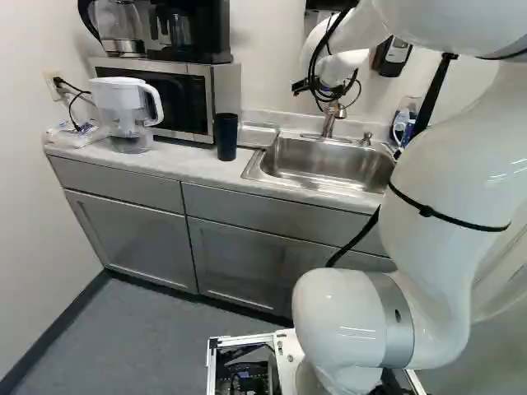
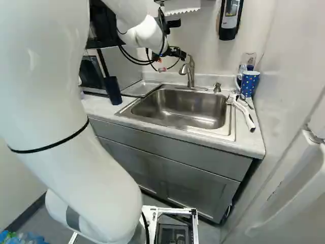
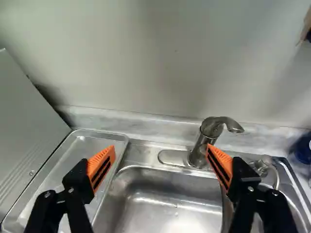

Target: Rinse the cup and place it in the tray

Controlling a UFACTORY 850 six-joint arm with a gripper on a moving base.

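Above the back of the sink, by the faucet, my gripper (image 2: 169,57) stands open. In the wrist view the gripper (image 3: 161,147) has its orange pads wide apart with nothing between them; one finger overlaps the faucet (image 3: 198,153), and whether they touch I cannot tell. A dark blue cup (image 1: 226,136) stands upright on the counter between the microwave and the sink. Beside the sink's back corner lies the shallow metal tray (image 3: 73,162), with no cup in it. A blue dotted mug (image 2: 249,83) stands at the sink's other side.
The sink basin (image 2: 183,107) lies below the gripper. A white brush (image 2: 244,112) rests on the counter right of it in the right base view. The microwave (image 1: 177,99) and a water pitcher (image 1: 130,113) stand at the left. A soap dispenser (image 2: 230,19) hangs on the wall.
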